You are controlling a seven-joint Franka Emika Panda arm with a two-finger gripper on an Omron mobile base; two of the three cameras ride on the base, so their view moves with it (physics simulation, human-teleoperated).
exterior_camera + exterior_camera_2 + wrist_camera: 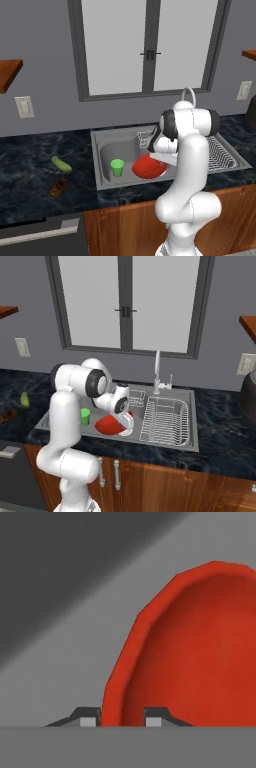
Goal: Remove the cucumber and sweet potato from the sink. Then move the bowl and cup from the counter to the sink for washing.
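Setting the red bowl (200, 657) down in the sink (107, 150).

Pinched on the rim by the gripper (121, 718), one finger each side. Tilted, at 3 o'clock from the green cup (117, 167). Best to lower gently, level out, then let go.

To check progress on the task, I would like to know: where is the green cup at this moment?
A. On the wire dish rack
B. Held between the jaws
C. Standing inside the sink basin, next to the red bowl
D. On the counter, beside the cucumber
C. The cup stands upright inside the sink basin, just beside the red bowl, while the cucumber lies away on the counter.
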